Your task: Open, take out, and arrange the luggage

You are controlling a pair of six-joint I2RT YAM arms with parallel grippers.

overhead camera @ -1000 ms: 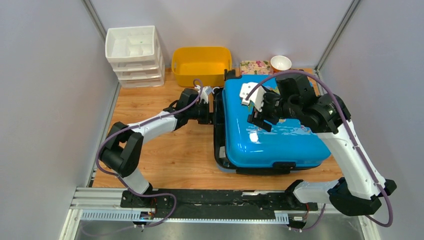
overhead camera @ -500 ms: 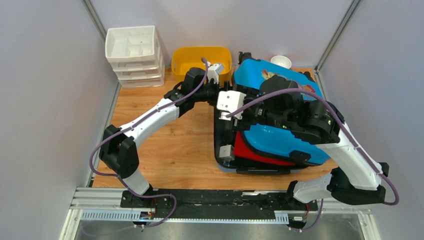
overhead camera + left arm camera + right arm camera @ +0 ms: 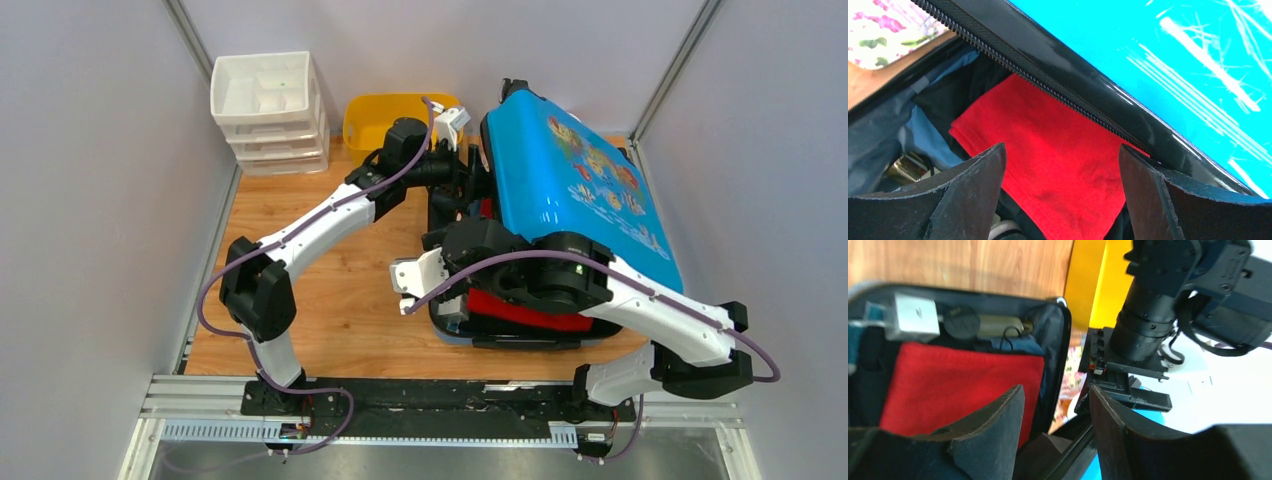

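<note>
**Luggage being opened; contents not yet removed**

We show the luggage [image 3: 570,180] lying on the right half of the table [image 3: 340,300]. Its blue fish-print lid is partly swung up and leans toward the right wall, so the lower shell is partly exposed. We judge the opening step still under way.

Inside the lower shell lie a folded red cloth [image 3: 958,380], a small white box [image 3: 915,317], a black round cap [image 3: 962,322] and darker fabric beneath. None of these is out of the case, so taking out and arranging are both wholly undone.

The left gripper [image 3: 1062,155] stands at the far left corner of the case, beneath the lid's zippered edge. Its jaws are spread wide with nothing between them. It may be bracing the lid, but we cannot tell from overhead whether it touches.

The right gripper [image 3: 1057,392] hovers by the near left corner of the lower shell, fingers parted and empty. It points down and leftward across the case.

We judge the next stage to be raising the lid further until the case is fully open.
</note>
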